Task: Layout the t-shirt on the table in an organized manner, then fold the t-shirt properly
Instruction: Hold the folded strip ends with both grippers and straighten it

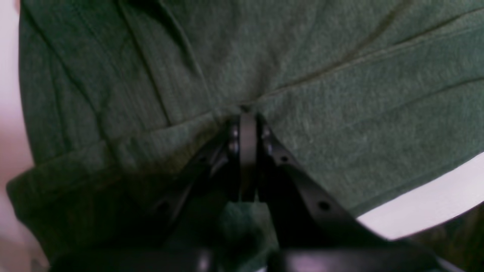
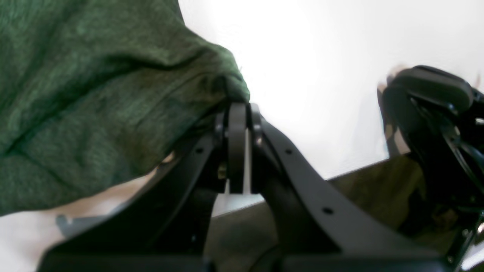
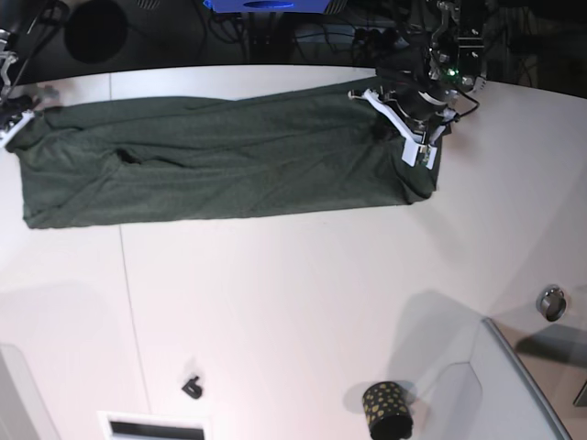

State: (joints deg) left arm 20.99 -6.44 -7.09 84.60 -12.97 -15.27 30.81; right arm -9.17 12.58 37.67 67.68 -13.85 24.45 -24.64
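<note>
T-shirt [image 3: 220, 160], one, stretched across table [image 3: 303, 302], each end pinched by closed claw: left claw [image 1: 247, 113], right claw [image 2: 238, 107].

Black end effector [image 1: 247, 124], screw-holed fingers [image 1: 302, 189].

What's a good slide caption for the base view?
Both grippers, left and right, pinch opposite ends of a green t-shirt stretched across the white table.

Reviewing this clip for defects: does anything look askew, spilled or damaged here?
Nothing spilled or damaged. The t-shirt lies stretched as a long band across the table's far edge, with creases near one end; both grippers pinch its ends.
</note>
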